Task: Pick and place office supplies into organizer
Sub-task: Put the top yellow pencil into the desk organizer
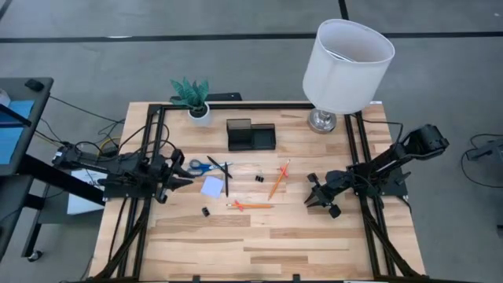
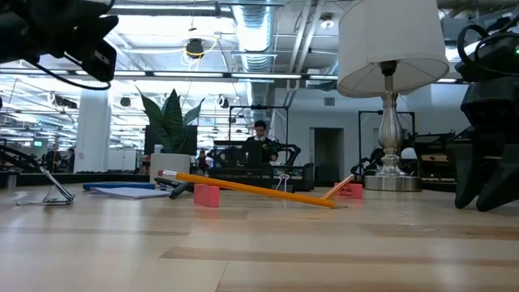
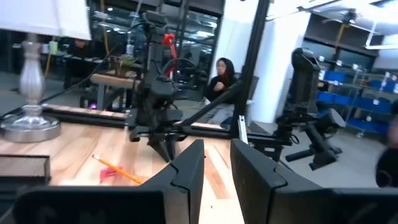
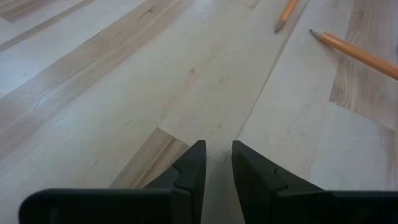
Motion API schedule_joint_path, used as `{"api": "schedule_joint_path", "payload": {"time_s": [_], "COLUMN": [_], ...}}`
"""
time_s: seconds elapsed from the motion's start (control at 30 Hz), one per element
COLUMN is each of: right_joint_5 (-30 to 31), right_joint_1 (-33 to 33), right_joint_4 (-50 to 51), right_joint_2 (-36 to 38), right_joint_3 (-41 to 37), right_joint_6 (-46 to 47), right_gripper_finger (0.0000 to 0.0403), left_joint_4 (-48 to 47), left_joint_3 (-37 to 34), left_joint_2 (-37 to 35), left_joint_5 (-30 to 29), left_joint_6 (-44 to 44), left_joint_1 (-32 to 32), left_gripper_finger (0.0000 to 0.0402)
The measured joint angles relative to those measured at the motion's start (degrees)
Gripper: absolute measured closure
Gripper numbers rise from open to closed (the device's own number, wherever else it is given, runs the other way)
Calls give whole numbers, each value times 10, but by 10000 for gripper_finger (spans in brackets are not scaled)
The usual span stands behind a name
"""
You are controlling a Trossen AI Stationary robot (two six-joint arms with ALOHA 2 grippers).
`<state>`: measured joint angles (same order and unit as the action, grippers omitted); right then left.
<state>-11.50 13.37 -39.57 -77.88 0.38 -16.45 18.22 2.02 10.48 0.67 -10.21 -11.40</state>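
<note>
Pencils: two orange pencils on the tabletop (image 1: 259,244), one (image 1: 278,180) lying diagonally with its tip toward the right arm's side, the other (image 1: 251,205) lying crosswise. Black pen (image 1: 226,178) runs front to back just right of the note pad (image 1: 212,186); scissors (image 1: 206,166) just beside. Organizer (image 1: 251,135) stands at the back, apart. Left gripper (image 1: 185,171) near the scissors, fingers narrowly apart, empty. Right gripper (image 1: 317,197) low over bare wood, fingers narrowly apart, empty.

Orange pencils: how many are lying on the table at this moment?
2. One orange pencil lies slanted right of centre, below the organizer. The other orange pencil lies flat nearer the front edge, below the note pad. None looks hidden.
</note>
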Motion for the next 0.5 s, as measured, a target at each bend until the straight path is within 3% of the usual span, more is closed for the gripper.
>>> {"api": "schedule_joint_path", "payload": {"time_s": [0.5], "right_joint_5": [2], "right_joint_1": [0], "right_joint_4": [-4], "right_joint_2": [0], "right_joint_3": [0], "right_joint_6": [-16], "right_gripper_finger": [332], "left_joint_4": [56], "left_joint_3": [0], "left_joint_2": [0], "left_joint_5": [-16], "left_joint_6": [153], "left_joint_1": [0], "left_gripper_finger": [331]}}
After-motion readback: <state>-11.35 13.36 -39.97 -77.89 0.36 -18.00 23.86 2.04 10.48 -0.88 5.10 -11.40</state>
